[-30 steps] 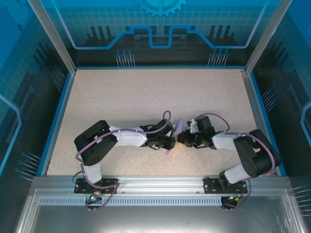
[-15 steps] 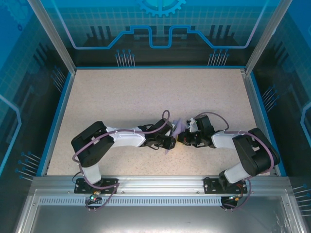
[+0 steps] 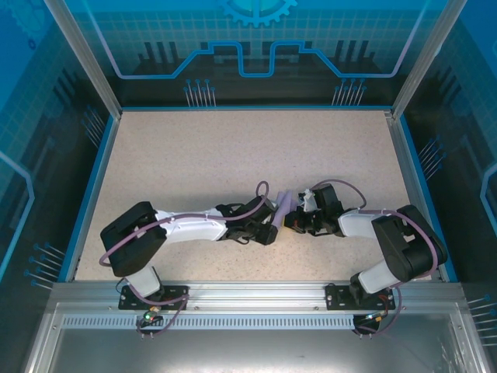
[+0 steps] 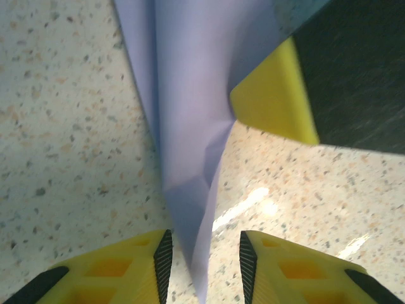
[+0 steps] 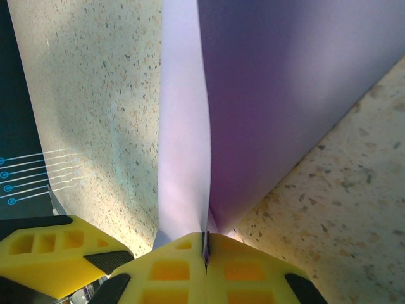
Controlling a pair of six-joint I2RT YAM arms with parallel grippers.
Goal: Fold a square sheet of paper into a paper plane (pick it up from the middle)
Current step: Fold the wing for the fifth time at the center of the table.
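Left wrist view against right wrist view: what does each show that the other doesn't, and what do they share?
Left wrist: the left tool is open, its fingers either side of the paper's narrow lower tip without closing on it. The right tool's finger sits against the paper higher up.
Right wrist: the right tool is shut on the paper's edge, and a dark wall with blue lines stands at the left.
Both: the folded lilac paper and the speckled table.

Up top, the folded paper point(image 3: 279, 210) was just a sliver, creases way too tiny to read. Both wrist shots cropped it at the top edge.
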